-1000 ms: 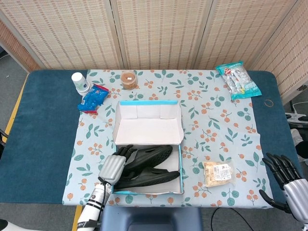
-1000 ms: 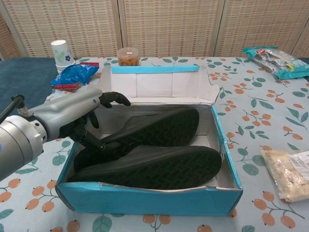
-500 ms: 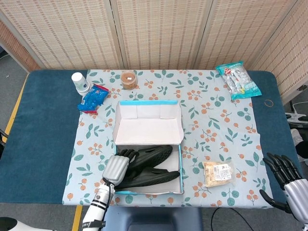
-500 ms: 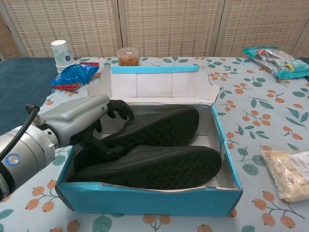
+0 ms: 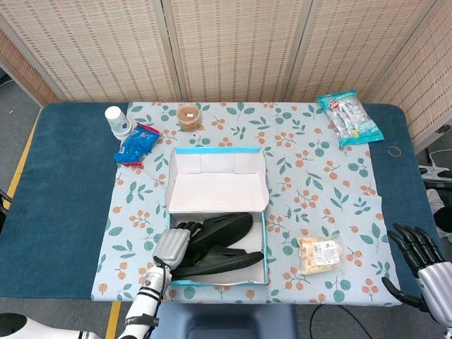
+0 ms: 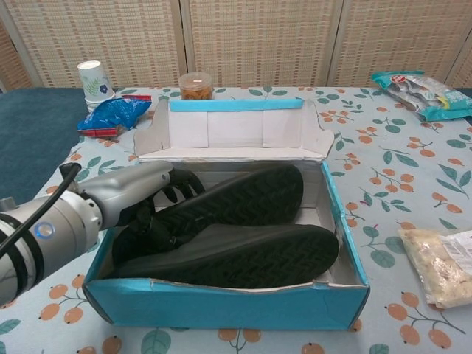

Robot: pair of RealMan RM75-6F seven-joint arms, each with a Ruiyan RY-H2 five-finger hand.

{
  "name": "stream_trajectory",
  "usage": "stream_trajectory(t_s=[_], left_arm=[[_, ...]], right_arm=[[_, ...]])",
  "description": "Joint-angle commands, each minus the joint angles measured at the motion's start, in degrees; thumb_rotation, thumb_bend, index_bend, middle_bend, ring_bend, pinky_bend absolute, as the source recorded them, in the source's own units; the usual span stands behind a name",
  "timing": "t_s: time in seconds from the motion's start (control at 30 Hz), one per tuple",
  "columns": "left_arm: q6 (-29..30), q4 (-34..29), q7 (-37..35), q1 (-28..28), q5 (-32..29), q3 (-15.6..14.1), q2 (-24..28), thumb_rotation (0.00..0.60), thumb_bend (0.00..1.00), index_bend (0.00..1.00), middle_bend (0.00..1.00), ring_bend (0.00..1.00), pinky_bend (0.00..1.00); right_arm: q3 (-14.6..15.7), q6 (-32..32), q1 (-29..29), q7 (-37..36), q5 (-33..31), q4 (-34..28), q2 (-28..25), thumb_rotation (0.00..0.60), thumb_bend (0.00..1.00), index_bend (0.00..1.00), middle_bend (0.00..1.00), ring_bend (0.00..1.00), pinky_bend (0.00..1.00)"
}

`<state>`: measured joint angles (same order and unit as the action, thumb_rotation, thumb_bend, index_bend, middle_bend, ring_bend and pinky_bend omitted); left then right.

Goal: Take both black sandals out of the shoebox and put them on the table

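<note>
**Sandals lie crosswise in the shoebox, left hand on their heel end**

Sandals (image 5: 215, 244), both black, lie in the near half of the shoebox (image 5: 217, 185) in the head view, stacked one partly over the other, soles facing the box's near wall. Their long axis runs across the box, left to right, with a slight tilt away toward the right. The left hand (image 5: 171, 245) reaches over the box's left wall, its dark fingers curled onto the left ends of the pair. The right hand (image 5: 418, 256) sits at the bench's (image 5: 63, 205) near right corner, fingers spread, holding nothing.

From the chest view, the sandals (image 6: 243, 232) fill the box (image 6: 228, 304) side to side, the rounded ends pointing right. The left hand (image 6: 144, 193) has its fingers bent around the farther sandal's left end; how firmly it grips I cannot tell.
</note>
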<state>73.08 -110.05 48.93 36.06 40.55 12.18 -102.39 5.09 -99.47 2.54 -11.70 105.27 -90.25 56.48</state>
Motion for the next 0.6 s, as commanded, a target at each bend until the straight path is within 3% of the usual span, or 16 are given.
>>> stream_trajectory(t_s=[0.03,0.3,0.43,0.6], left_arm=[[-0.57,-0.93,1.31,1.69,-2.09,0.82,0.90,0.600,0.32,0.26,0.27,0.26,0.43],[-0.06,-0.93,0.95,3.28,-1.99,-0.43,1.26,0.600,0.47,0.61,0.61,0.48,0.48],[0.08,-0.95,1.17,3.72,-1.93,-1.02,1.34,0.600,0.50,0.70,0.66,0.50,0.49],[1.62,0.71,0.92,4.18,-1.29,-1.61,0.44,0.600,0.61,0.85,0.75,0.55,0.54]], right_arm=[[-0.02,0.01,0.01,0.00,-0.03,-0.01,-0.01,0.557,0.20,0.00,0.00,0.00,0.00],[-0.19,-0.03,0.09,0.03,-0.30,-0.02,0.03,0.556,0.20,0.00,0.00,0.00,0.00],[-0.29,-0.19,0.16,-0.07,-0.43,-0.02,0.03,0.556,0.20,0.00,0.00,0.00,0.00],[-0.39,-0.66,0.33,-0.42,-0.44,0.13,-0.01,0.556,0.20,0.00,0.00,0.00,0.00]])
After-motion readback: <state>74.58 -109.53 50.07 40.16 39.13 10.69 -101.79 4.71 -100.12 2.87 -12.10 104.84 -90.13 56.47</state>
